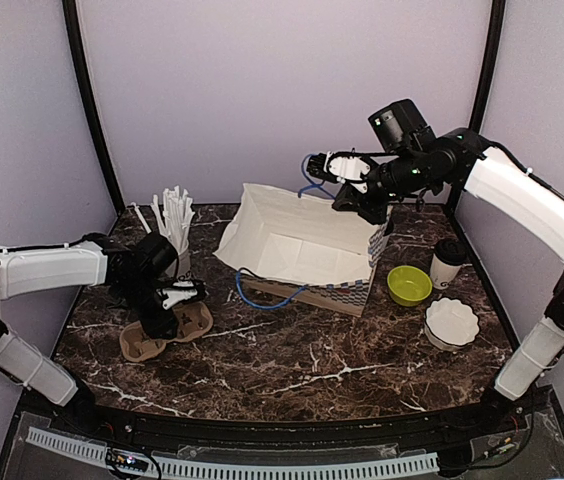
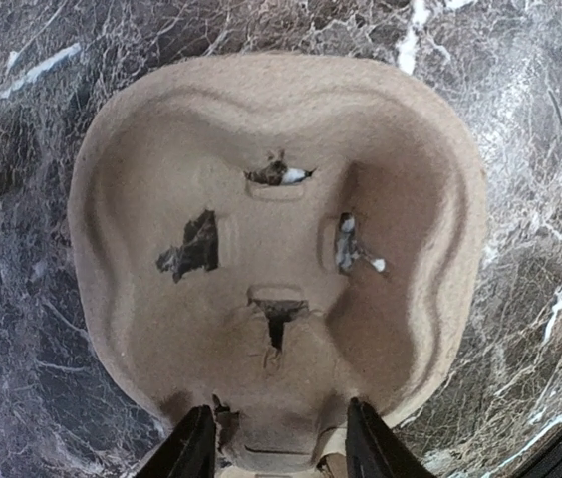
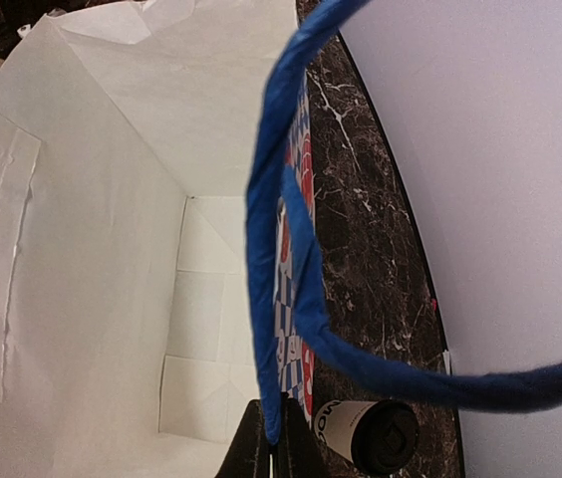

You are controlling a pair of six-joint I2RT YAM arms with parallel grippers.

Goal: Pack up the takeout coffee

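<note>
- Two lidded coffee cups are all I can spot. One stands near the right edge of the tabletop (image 1: 292,370), just beside the green bowl (image 1: 409,285) and outside the paper bag (image 1: 297,245). The second cup is behind the bag's right end.
- Bag side: the right gripper (image 3: 273,450) is pinched tight on the blue handle (image 3: 271,199), holding the bag's mouth up.
- Left edge: the left gripper (image 2: 286,450) straddles the narrow middle of the cardboard carrier (image 2: 281,269). It's not actually clamped yet.
- My worry: with a shallow bite that thin pulp middle could slip or tear. The carrier's also wide, so it might snag the bag's lip and yank the handle loose.
</note>
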